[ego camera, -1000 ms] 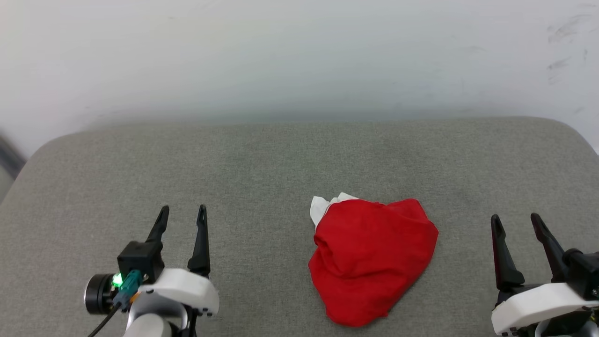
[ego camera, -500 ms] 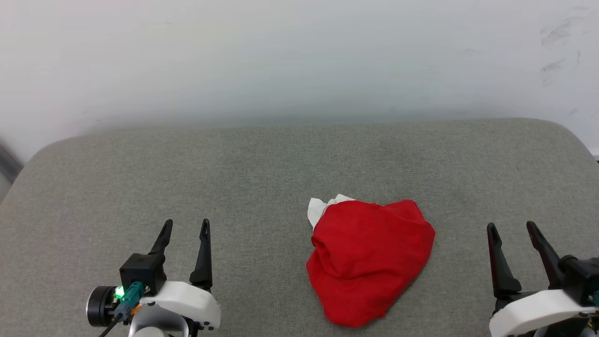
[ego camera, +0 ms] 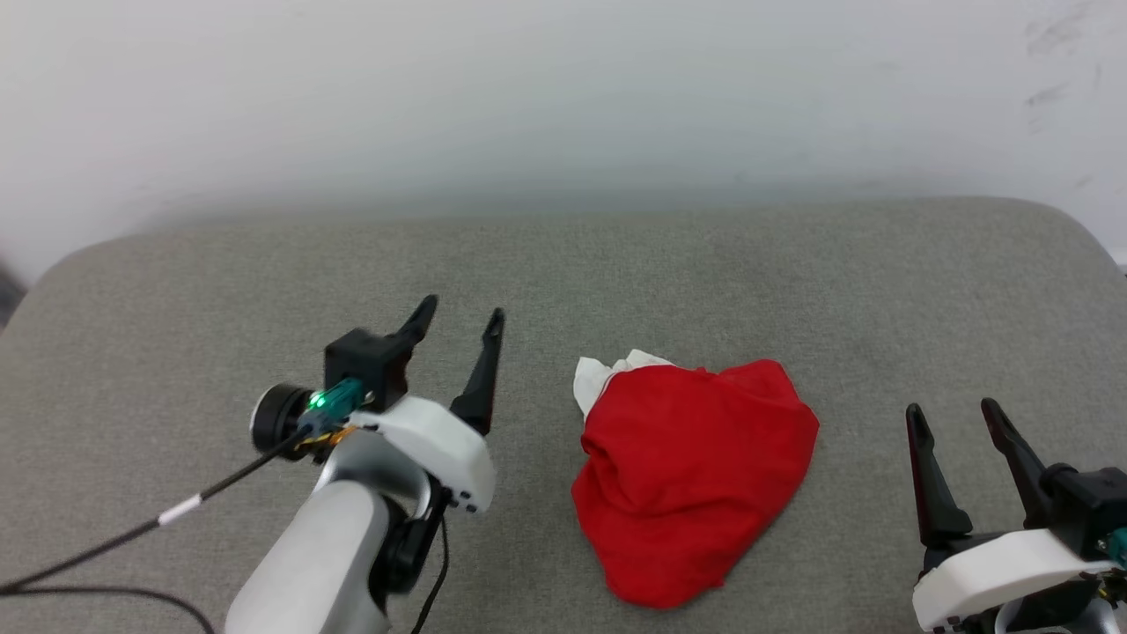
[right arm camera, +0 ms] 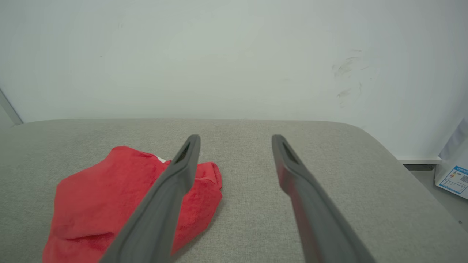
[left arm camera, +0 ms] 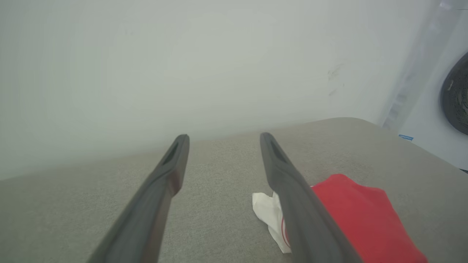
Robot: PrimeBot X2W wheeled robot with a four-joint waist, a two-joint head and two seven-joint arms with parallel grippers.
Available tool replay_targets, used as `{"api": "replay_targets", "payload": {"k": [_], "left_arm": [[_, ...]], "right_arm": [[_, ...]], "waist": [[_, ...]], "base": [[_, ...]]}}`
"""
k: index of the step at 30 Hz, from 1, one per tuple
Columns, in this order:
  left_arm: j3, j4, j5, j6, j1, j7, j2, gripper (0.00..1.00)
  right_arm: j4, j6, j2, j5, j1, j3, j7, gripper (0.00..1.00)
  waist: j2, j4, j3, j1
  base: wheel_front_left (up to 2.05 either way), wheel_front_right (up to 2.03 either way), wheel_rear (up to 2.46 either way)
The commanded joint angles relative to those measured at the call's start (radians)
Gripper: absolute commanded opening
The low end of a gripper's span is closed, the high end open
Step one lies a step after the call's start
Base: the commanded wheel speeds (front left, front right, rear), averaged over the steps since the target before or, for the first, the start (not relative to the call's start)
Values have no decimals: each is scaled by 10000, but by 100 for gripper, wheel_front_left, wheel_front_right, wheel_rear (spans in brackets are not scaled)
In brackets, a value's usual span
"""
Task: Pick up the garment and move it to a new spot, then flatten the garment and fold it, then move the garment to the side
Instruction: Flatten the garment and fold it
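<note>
**Red Shirt Waits in a Heap as Robot Reaches In**

A red garment [ego camera: 696, 480] lies crumpled on a grey cloth-covered bench [ego camera: 176, 335], right of the middle and closer to the near edge than to the pale wall [ego camera: 563, 88] behind. A white scrap [ego camera: 599, 379] of the same shirt pokes out at the heap's far left corner. No lettering or number is visible, because the cloth is bunched in on itself.

The left gripper [ego camera: 462, 314] is stretched out over the middle of the bench with its two dark fingers spread wide and nothing between them. Its tips are just left of the white scrap and do not touch it. The right gripper [ego camera: 951, 409] hangs by the near right corner, also spread wide and empty, and is apart from the heap's right side.

The work appears to be at its first step, the pick-up, with no grasp made and the flattening, folding and setting aside all still ahead. The next move likely calls for the left gripper to swing right and dip until its fingers straddle a raised fold, then close. The white scrap is the nearest hold. A pinch on a single thin layer could drag the heap rather than lift it.

The only container-like thing is what looks like a washing machine [left arm camera: 455, 95] beyond the bench's far right corner in the left wrist view. Its dark round door gives no hint of any contents.
</note>
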Motion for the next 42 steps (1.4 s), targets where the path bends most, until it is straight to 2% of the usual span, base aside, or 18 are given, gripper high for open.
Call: {"api": "replay_targets", "payload": {"k": [1, 6, 9, 13, 18, 19, 20, 21, 24, 29, 32, 37, 42], "left_arm": [[-167, 136, -67, -207, -403, 289, -115, 100], [-925, 1130, -477, -1225, -1593, 2171, -354, 100], [-1270, 1838, -878, -1648, -2072, 3340, -518, 100], [-1623, 2666, -1495, -1943, -2359, 4559, -642, 100], [-2115, 3421, -2049, -2074, -2475, 5909, -571, 100], [-2177, 3519, -2105, -2086, -2502, 6080, -535, 52], [-2237, 3574, -2173, -2101, -2510, 6190, -516, 37], [-2229, 3517, -2154, -2110, -2580, 6033, -501, 0], [-2228, 3397, -1947, -2100, -2788, 5505, -413, 0], [-2034, 2836, -1252, -1612, -3147, 4090, -91, 0], [-1785, 2186, -960, -1151, -2882, 3401, 269, 0], [-1337, 967, -884, -2, -1156, 2916, 1073, 0], [-1028, 475, -1528, 939, 1465, 3075, 1450, 0]], "right_arm": [[-61, -3, 8, -9, -154, 41, 7, 100], [-88, -3, 8, -97, -349, 90, -14, 100], [-7, -3, 6, -53, -451, 116, -68, 100], [161, -3, 8, -26, -565, 83, -150, 100], [351, -3, 8, 63, -676, 102, -290, 100], [398, -3, 8, 86, -707, 87, -321, 100], [427, -3, 8, 95, -750, 90, -333, 100], [461, -3, 8, 115, -786, 78, -348, 100], [567, -3, 8, 187, -799, 2, -431, 100], [670, -3, 8, 207, -720, -122, -478, 100], [664, -3, 6, 162, -631, -184, -441, 100], [537, -3, 8, 123, -464, -273, -366, 100], [374, -3, 6, 64, -330, -327, -269, 100]], "waist": [[0, -121, 160, 0], [0, -461, 648, 0], [0, -704, 902, 0], [0, -982, 1159, 0], [0, -1180, 1379, 0], [0, -1196, 1395, 0], [0, -1209, 1406, 0], [0, -1214, 1418, 0], [0, -1137, 1400, 0], [0, -796, 1210, 0], [0, -573, 1029, 0], [0, -207, 735, 0], [0, 74, 433, 0]], "base": [[0, 0, 0], [0, 0, 0], [0, 0, 0], [0, 0, 0], [0, 0, 0], [0, 0, 0], [0, 0, 0], [0, 0, 0], [0, 0, 0], [0, 0, 0], [0, 0, 0], [0, 0, 0], [0, 0, 0]]}}
